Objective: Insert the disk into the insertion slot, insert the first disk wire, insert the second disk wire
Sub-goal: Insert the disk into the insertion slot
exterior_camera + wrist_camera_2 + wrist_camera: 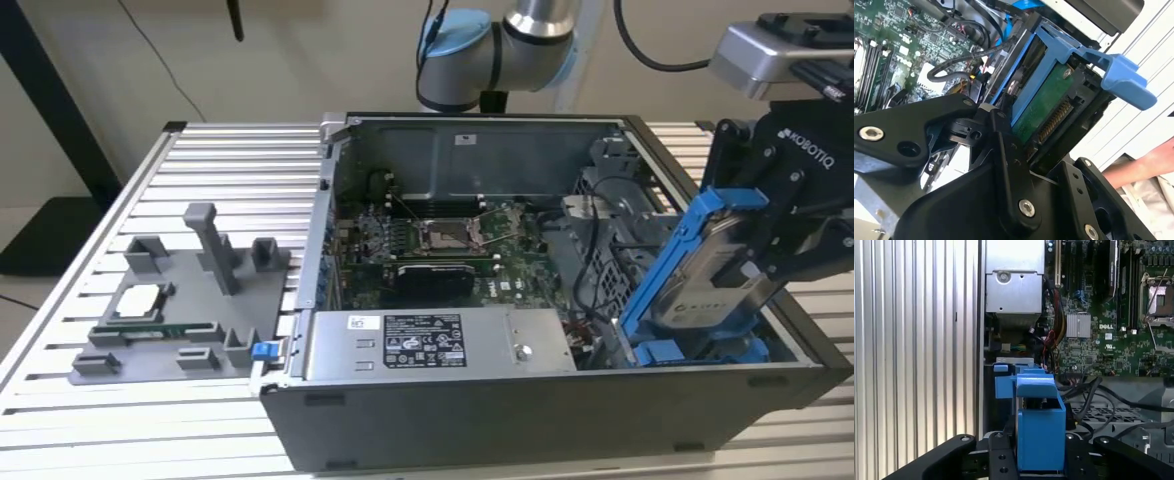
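My gripper (790,235) is shut on the disk (705,270), a silver-grey drive with a white label in a bright blue carrier. The disk stands on edge and tilted, with its lower end down inside the open computer case at the front corner on the exterior view's right. There it meets the blue fittings of the insertion slot (694,352). In the second wrist view the disk's green underside (1046,112) and its row of connector pins show between the black fingers (1004,150). The first wrist view looks along the blue carrier (1040,425), clamped between the fingers.
The case (534,420) lies open on a slatted aluminium table (200,160). Inside are a motherboard (441,240), a grey power-supply box (441,340) and loose black cables (627,215). A grey fixture (174,300) with small parts sits to the exterior view's left. A person's arm (1149,160) is beside the case.
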Available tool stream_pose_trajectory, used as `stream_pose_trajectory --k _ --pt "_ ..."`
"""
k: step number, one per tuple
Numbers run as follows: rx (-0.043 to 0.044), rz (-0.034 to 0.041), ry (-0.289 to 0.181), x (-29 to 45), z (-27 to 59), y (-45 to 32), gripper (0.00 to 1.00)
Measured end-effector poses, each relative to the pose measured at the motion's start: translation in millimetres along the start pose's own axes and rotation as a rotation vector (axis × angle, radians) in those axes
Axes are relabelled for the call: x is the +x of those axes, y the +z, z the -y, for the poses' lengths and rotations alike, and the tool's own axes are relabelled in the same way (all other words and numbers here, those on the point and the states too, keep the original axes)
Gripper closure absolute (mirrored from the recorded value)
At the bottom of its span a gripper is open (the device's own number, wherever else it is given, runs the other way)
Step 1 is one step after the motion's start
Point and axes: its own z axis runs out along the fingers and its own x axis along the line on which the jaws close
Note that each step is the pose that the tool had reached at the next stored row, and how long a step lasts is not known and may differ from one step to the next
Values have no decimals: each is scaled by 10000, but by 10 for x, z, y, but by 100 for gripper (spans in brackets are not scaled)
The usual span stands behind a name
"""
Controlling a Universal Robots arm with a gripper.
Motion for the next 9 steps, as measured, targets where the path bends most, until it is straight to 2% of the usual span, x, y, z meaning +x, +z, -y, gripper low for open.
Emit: stream_pose_trajectory --k 9 --pt "-1 13 -24 -14 17 125 100"
